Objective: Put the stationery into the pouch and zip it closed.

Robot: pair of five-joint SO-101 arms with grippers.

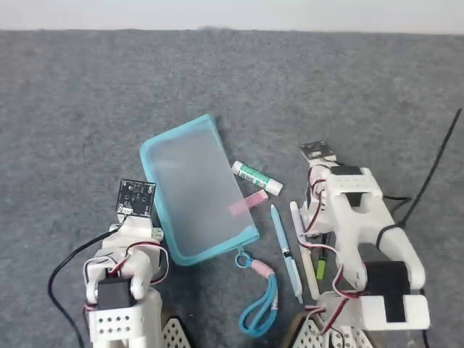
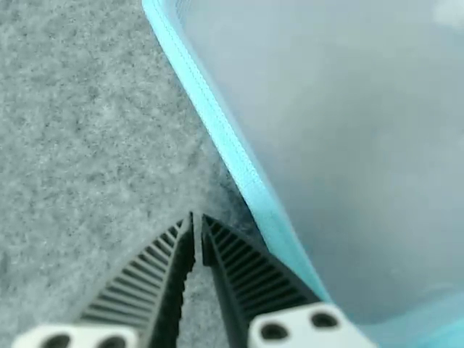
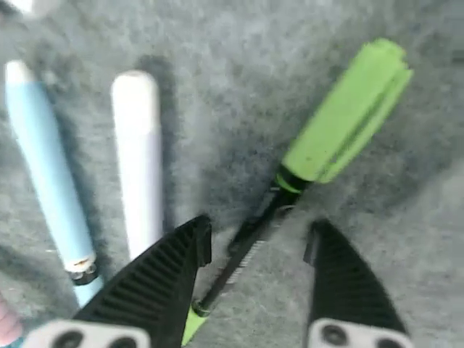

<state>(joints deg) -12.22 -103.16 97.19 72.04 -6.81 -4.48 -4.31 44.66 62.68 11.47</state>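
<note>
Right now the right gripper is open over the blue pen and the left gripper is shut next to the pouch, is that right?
Not quite. In the right wrist view the right gripper is open over the green pen, not the blue pen, which lies off to one side. The left gripper is shut next to the pouch, as you said.
</note>
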